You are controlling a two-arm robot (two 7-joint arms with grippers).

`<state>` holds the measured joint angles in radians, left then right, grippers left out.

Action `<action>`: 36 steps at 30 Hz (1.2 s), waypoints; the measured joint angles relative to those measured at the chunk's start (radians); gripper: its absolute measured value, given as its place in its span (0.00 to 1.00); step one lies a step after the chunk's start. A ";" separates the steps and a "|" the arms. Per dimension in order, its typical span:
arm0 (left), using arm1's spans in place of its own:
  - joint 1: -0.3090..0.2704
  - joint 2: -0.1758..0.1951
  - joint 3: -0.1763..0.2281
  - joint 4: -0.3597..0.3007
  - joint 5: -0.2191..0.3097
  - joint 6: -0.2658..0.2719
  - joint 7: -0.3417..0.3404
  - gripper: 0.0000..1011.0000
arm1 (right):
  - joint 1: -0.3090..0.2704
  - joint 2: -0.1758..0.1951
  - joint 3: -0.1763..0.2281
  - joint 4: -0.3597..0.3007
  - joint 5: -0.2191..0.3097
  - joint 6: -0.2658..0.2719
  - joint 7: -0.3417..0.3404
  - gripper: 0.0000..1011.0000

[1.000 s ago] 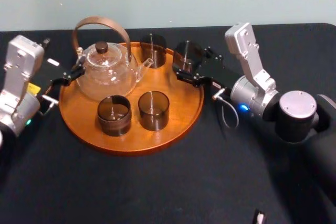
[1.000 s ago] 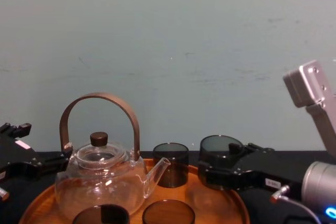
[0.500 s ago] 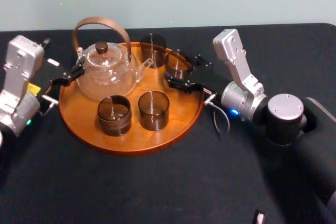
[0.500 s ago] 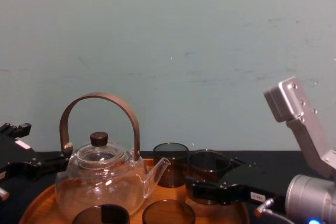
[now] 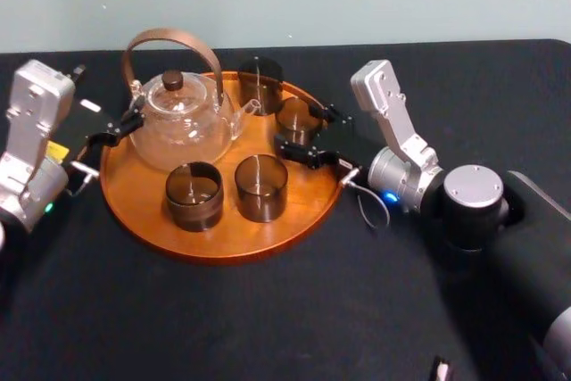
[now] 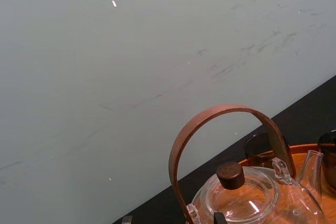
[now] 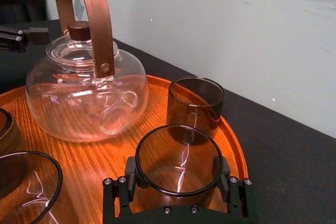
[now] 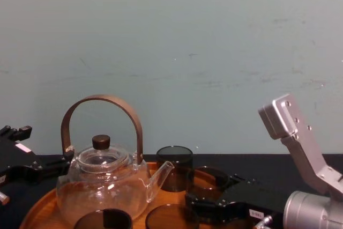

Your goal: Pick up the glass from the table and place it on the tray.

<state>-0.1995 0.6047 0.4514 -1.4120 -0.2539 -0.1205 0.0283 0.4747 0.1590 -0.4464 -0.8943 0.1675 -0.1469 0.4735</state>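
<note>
Glass (image 5: 298, 119), smoked and empty, was clamped in the right gripper (image 5: 302, 131) inside the wooden tray's (image 5: 223, 249) right rim, beside the empty glass teapot's (image 5: 178, 127) spout. Three more empty tumblers (image 5: 259, 85) (image 5: 260, 186) (image 5: 194, 195) stood on the tray. The left gripper (image 5: 125, 127) was parked at the tray's left edge.

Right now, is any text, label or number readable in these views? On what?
None legible.
Yellow sticker on the left arm: too small to read.
White tag on the left gripper: blurred.
White label on the right gripper, shut on the glass: too small to read.
</note>
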 joint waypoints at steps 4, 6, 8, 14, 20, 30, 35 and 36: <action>0.000 0.000 0.000 0.000 0.000 0.000 0.000 0.99 | 0.000 -0.001 -0.001 0.001 -0.004 0.001 -0.002 0.90; 0.000 0.000 0.000 0.000 0.000 0.000 0.000 0.99 | 0.000 -0.001 -0.001 0.001 -0.004 0.001 -0.002 0.90; 0.000 0.000 0.000 0.000 0.000 0.000 0.000 0.99 | 0.000 -0.001 -0.001 0.001 -0.004 0.001 -0.002 0.90; 0.000 0.000 0.000 0.000 0.000 0.000 0.000 0.99 | 0.000 0.000 -0.001 0.001 -0.003 0.001 -0.002 0.91; 0.000 0.000 0.000 0.000 0.000 0.000 0.000 0.99 | 0.000 0.000 0.000 0.001 -0.003 0.002 -0.002 0.99; 0.000 0.000 0.000 0.000 0.000 0.000 0.000 0.99 | -0.017 0.010 0.004 -0.028 0.008 0.028 0.010 0.99; 0.000 0.000 0.000 0.000 0.000 0.000 0.000 0.99 | -0.053 0.035 0.004 -0.097 0.010 0.071 0.003 0.99; 0.000 0.000 0.000 0.000 0.000 0.000 0.000 0.99 | -0.067 0.044 0.004 -0.123 0.009 0.086 -0.002 0.99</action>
<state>-0.1995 0.6047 0.4514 -1.4120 -0.2539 -0.1205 0.0283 0.4075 0.2030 -0.4424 -1.0175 0.1769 -0.0612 0.4713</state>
